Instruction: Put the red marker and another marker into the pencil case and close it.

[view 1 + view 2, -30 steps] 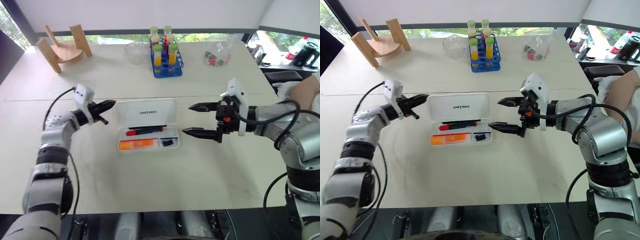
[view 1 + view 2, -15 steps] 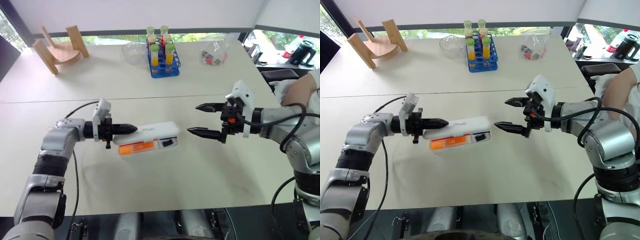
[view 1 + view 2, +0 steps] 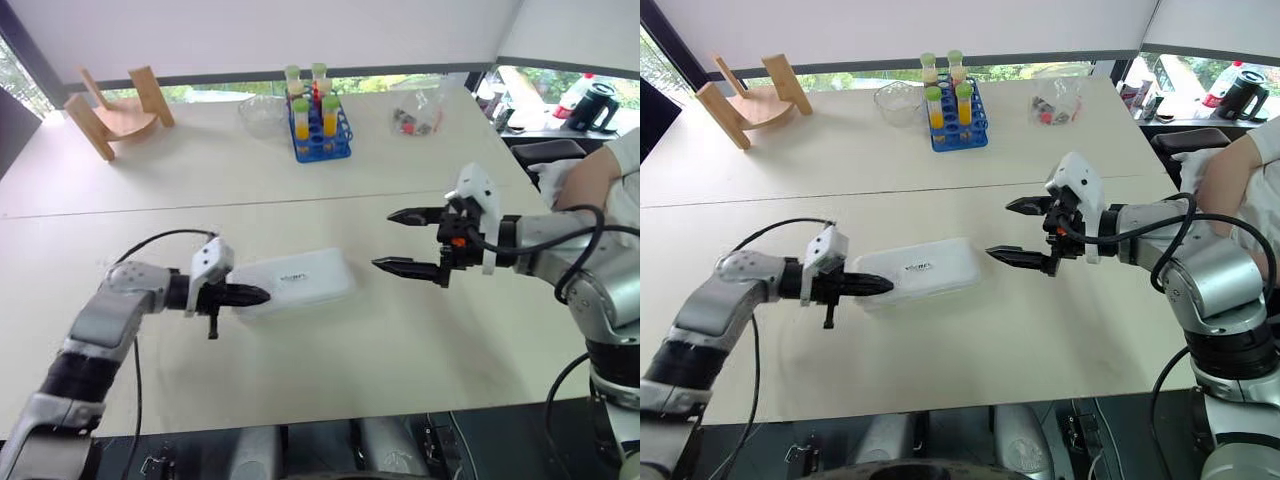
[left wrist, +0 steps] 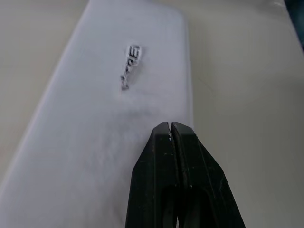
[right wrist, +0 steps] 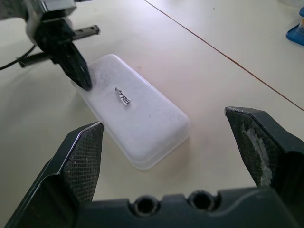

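A: Starting at your left: what is the left gripper [image 3: 258, 295] doing?

B: Its fingers are pressed together, holding nothing; the tips rest on the lid at the left end of the pencil case [image 3: 300, 281].

A: And the case?

B: You see it lid down, flat on the table [image 3: 330, 370], printed text up, between the two grippers. Its contents are hidden.

A: Your right side?

B: The right gripper [image 3: 392, 240] hovers just beside the case's right end, fingers spread wide, empty.
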Tool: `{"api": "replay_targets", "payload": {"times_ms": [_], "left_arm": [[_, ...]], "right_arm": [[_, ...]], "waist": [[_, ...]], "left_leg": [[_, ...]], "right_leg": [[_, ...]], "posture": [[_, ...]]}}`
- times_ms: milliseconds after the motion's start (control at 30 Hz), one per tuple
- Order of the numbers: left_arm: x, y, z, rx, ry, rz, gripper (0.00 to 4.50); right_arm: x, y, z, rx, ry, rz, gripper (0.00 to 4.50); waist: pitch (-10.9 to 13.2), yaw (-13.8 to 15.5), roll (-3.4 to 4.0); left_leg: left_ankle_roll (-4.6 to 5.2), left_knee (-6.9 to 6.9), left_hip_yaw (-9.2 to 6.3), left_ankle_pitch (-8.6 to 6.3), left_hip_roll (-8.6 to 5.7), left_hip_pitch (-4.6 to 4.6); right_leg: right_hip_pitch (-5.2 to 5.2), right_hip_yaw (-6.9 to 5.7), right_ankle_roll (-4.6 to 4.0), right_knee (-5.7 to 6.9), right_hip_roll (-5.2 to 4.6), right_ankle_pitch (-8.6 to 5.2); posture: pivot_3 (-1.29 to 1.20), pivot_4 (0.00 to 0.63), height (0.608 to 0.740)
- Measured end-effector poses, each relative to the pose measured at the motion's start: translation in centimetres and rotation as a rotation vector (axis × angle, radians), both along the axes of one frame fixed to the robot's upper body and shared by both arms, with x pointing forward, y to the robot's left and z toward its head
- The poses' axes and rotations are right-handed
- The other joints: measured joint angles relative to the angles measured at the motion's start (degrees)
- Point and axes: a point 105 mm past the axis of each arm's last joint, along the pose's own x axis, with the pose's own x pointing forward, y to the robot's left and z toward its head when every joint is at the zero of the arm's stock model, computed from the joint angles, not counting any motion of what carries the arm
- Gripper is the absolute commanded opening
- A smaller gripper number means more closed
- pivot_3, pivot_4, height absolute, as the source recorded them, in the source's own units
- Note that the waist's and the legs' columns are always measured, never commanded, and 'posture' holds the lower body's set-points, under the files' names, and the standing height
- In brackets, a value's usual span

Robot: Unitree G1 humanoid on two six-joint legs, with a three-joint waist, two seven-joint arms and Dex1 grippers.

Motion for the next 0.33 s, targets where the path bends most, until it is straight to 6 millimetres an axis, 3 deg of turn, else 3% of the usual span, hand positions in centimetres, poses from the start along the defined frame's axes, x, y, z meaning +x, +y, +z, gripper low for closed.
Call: {"api": "replay_targets", "payload": {"times_ms": [200, 333], "left_arm": [[-2.7, 3.3, 5.8, -0.074, -0.076, 0.2, 0.02], [-4.8, 4.8, 7.2, -0.083, -0.068, 0.313, 0.02]], "right_arm": [[-0.9, -0.9, -1.4, -0.037, 0.057, 0.026, 4.5], [-1.4, -1.4, -2.7, -0.047, 0.109, 0.042, 4.5]], "waist": [[0.1, 0.8, -0.2], [0.1, 0.7, -0.22]], "left_leg": [[-0.01, 0.01, -0.15, 0.0, -0.07, -0.22], [-0.01, 0.04, -0.13, 0.0, -0.1, -0.19]], "right_leg": [[-0.07, -0.07, 0.04, -0.16, -0.24, -0.02], [-0.04, -0.06, 0.06, -0.15, -0.28, -0.02]], "posture": [[0.0, 0.15, 0.74], [0.0, 0.15, 0.74]]}}
